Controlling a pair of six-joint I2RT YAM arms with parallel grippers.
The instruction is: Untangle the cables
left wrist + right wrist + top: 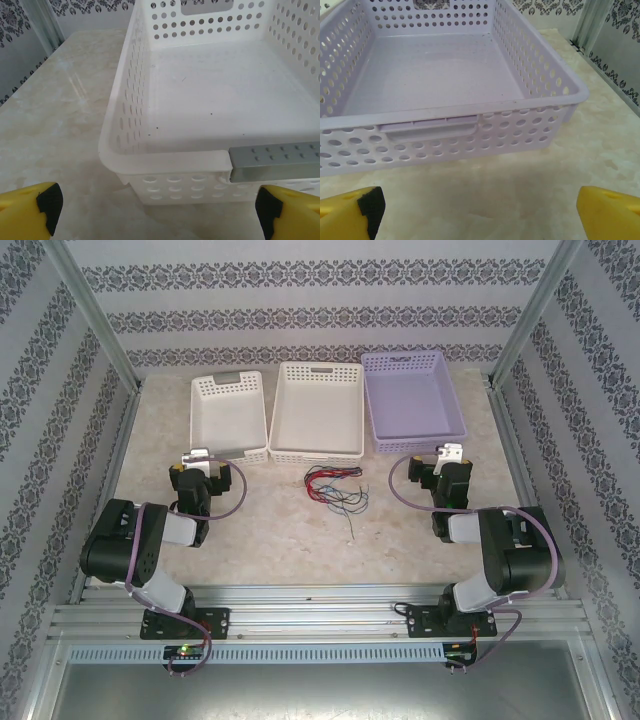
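Observation:
The cables (335, 487) lie as a small tangled bunch of thin red, dark and blue strands on the marble table (300, 540), just in front of the middle basket and between the two arms. My left gripper (195, 455) rests to their left, open, its yellow fingertips (30, 207) wide apart over bare table and facing a white basket's near corner (165, 162). To the right of the cables my right gripper (450, 452) is also open, its fingertips (607, 210) spread before the purple basket's front wall (520, 130). Neither gripper touches the cables.
Three empty perforated baskets stand in a row at the back: a white one (230, 452) with a grey handle (275, 160), a second white one (316, 453), and a purple one (420, 443). Metal frame posts (95, 325) and patterned walls enclose the table.

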